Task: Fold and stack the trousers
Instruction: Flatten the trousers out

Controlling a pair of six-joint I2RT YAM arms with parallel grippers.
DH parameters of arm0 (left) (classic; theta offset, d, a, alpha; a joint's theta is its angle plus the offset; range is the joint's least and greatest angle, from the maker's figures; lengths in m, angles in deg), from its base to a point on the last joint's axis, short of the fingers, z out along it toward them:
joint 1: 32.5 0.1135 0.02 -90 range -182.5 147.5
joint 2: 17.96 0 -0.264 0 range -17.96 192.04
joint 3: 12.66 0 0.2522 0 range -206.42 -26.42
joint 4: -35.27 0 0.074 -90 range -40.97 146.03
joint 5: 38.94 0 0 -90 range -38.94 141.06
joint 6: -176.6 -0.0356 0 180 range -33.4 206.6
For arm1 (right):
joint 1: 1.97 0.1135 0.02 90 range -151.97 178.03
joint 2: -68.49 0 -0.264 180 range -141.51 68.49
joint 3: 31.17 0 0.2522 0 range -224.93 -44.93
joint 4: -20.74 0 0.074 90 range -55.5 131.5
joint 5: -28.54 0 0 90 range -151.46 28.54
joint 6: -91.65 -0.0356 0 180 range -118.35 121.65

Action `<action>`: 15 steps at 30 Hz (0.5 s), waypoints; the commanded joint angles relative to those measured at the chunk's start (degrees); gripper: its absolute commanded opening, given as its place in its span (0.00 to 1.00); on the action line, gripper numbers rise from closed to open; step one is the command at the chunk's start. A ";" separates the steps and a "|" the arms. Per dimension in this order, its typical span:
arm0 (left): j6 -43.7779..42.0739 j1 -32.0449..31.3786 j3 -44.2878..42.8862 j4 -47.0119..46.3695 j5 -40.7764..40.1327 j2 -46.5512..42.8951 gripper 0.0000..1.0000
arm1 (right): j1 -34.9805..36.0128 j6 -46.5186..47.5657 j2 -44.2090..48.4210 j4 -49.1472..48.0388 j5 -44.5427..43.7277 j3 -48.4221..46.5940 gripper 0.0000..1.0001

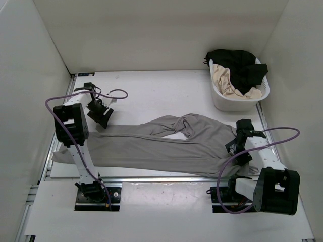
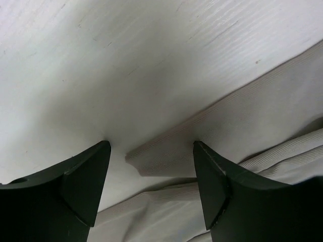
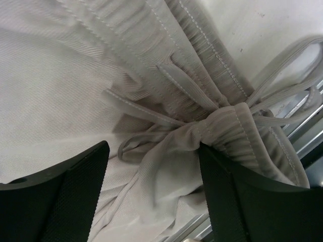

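Observation:
The grey trousers [image 1: 151, 146] lie stretched across the table, legs to the left, waistband at the right. My left gripper [image 1: 103, 117] is open just above the far leg's hem corner [image 2: 151, 159], which lies between its fingers [image 2: 86, 181]. My right gripper [image 1: 237, 146] is open over the gathered waistband and drawstring [image 3: 222, 126], with bunched fabric between its fingers [image 3: 227, 196]. The waist hangs toward the table's near rail.
A white laundry basket [image 1: 237, 98] at the back right holds a black garment [image 1: 237, 65] and a beige one [image 1: 224, 80]. White walls enclose the table on three sides. A metal rail [image 1: 166, 178] runs along the near edge.

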State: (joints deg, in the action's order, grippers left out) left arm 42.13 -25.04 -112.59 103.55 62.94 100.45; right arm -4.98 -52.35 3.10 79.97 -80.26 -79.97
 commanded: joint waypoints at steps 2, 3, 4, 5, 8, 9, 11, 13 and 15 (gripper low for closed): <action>-0.44 -1.22 4.78 -0.82 -3.88 -0.02 0.77 | -0.25 -2.16 -0.18 -2.06 -0.35 1.47 0.78; -0.44 -1.22 5.39 -0.82 -3.88 0.50 0.73 | -0.25 -2.16 -0.70 -2.06 -0.96 1.47 0.80; -0.44 -1.22 6.01 -0.82 -3.88 0.51 0.48 | -0.25 -2.69 -0.71 -2.06 -0.97 1.47 0.80; -0.44 -1.22 6.62 -0.82 -3.88 0.51 0.25 | -0.25 -2.69 -1.23 -2.06 -1.75 1.47 0.81; 1.92 -1.22 4.98 0.05 -2.74 1.73 0.14 | -0.25 -4.09 -2.99 -1.53 -2.37 1.47 0.80; 2.89 -1.22 3.39 0.06 -2.74 2.26 0.14 | -0.25 -4.10 -3.78 -0.92 -2.37 1.47 0.80; 5.87 -0.09 -2.91 0.24 -3.43 2.26 0.14 | -0.25 -5.32 -3.78 -0.39 -3.51 1.47 0.80; 8.42 2.10 -8.28 -1.43 -3.44 1.39 0.14 | -0.25 -5.86 -3.78 -0.39 -4.57 1.47 0.80; 10.54 5.36 -16.72 -2.14 -1.87 0.59 0.14 | -0.25 -5.86 -3.26 0.23 -5.97 0.95 0.80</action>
State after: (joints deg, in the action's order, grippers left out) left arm 47.99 -24.21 -119.67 104.45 59.46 103.81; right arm -4.96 -56.59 -0.44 78.46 -82.17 -78.53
